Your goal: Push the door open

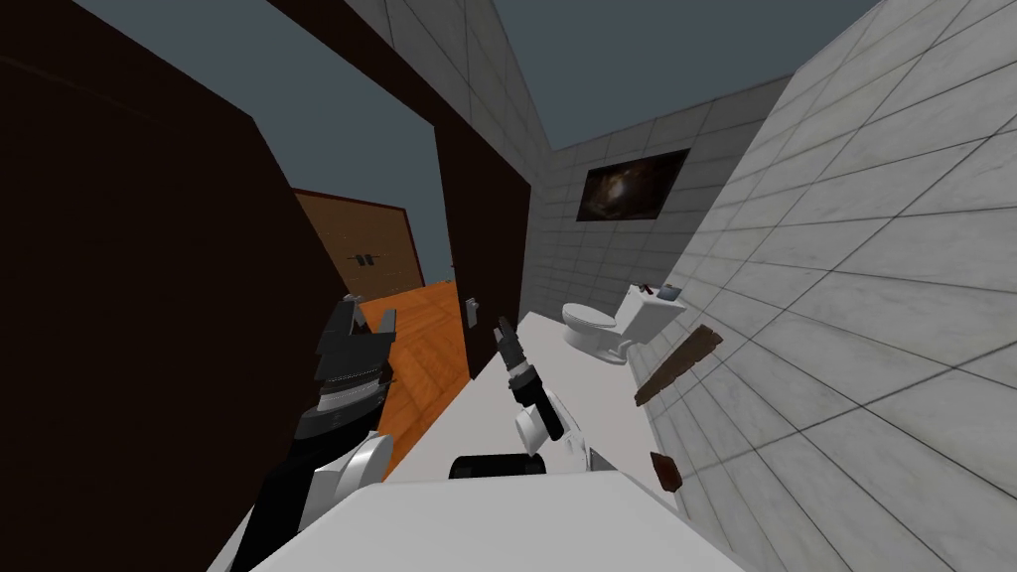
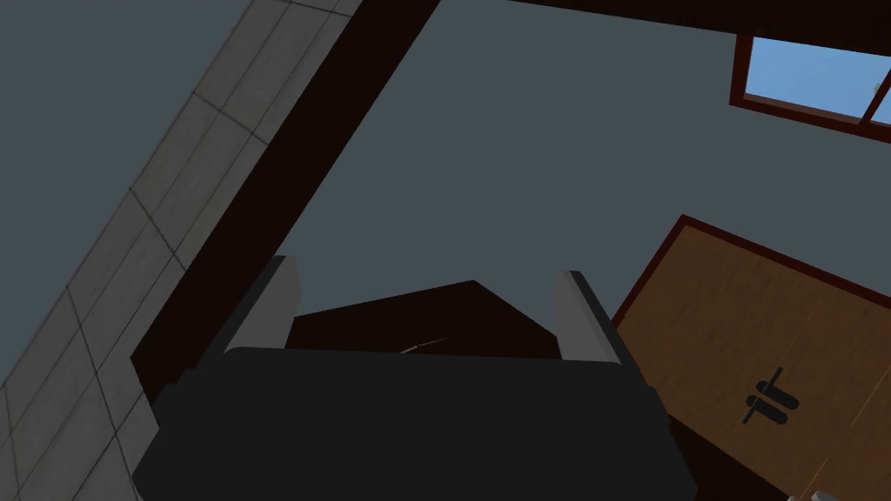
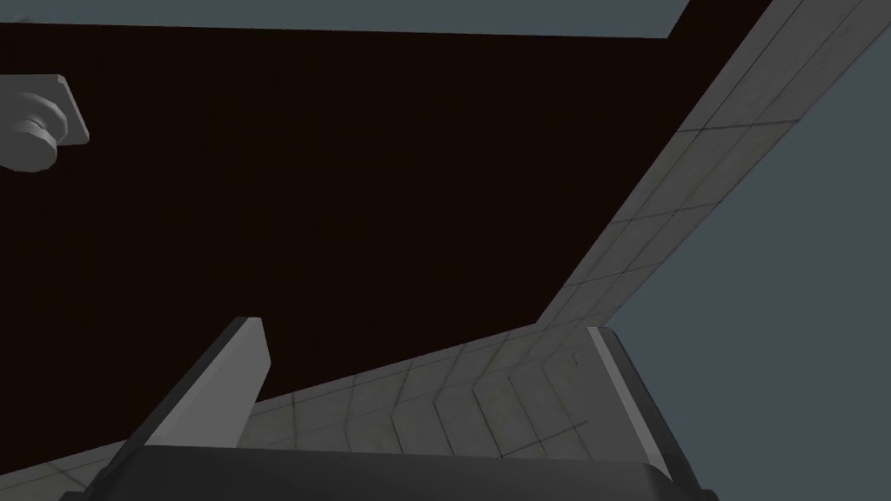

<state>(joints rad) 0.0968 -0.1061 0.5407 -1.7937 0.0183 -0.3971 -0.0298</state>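
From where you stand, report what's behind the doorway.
An orange wood floor and a brown wooden double door with dark handles. The dark panel beside the left gripper covers the rest.

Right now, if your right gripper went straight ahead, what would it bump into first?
My right gripper would probably hit the dark brown door first, well to the side of its grey handle; I can't judge how far.
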